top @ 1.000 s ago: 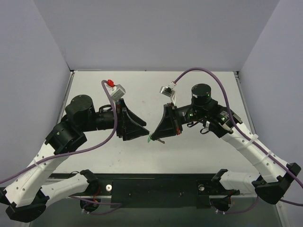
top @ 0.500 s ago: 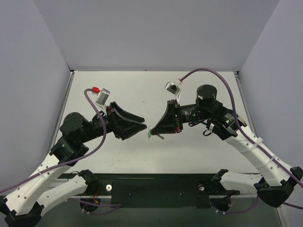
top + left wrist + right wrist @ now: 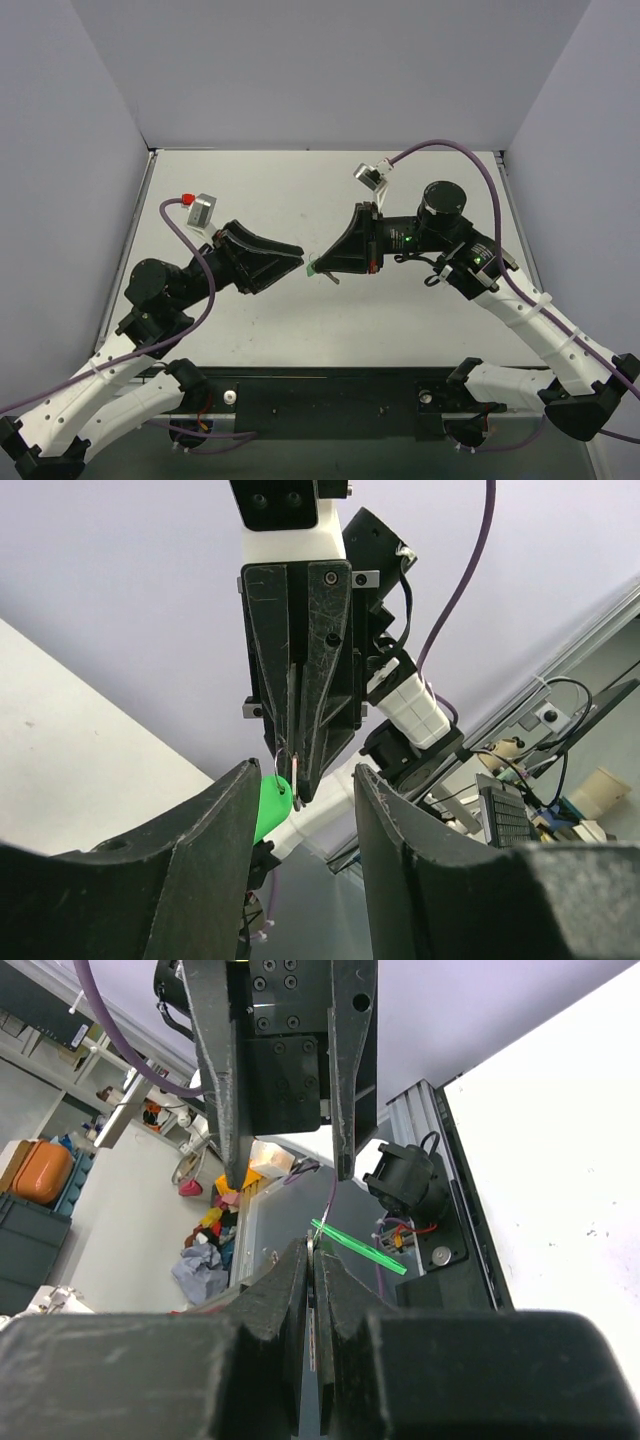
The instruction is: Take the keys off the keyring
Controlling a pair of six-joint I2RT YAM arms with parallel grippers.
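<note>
My right gripper (image 3: 318, 265) is shut on the thin silver-grey key (image 3: 312, 1252), held above the table at mid-height. The key's edge shows between the jaws in the left wrist view (image 3: 291, 752). The green keyring tag (image 3: 312, 265) hangs off the key by its small ring, seen edge-on in the right wrist view (image 3: 362, 1248). My left gripper (image 3: 300, 258) faces the right one tip to tip and is open. In the left wrist view the tag (image 3: 272, 806) lies just beside the left gripper's (image 3: 305, 770) left finger (image 3: 215, 830), between the open jaws.
The white table (image 3: 420, 320) lies below both grippers, with lilac walls at the back and sides. The black base rail (image 3: 330, 395) runs along the near edge. Purple cables loop from both wrists.
Both grippers have moved a little toward the far side, staying tip to tip. The left arm has turned at the wrist. The right gripper still holds the key.
</note>
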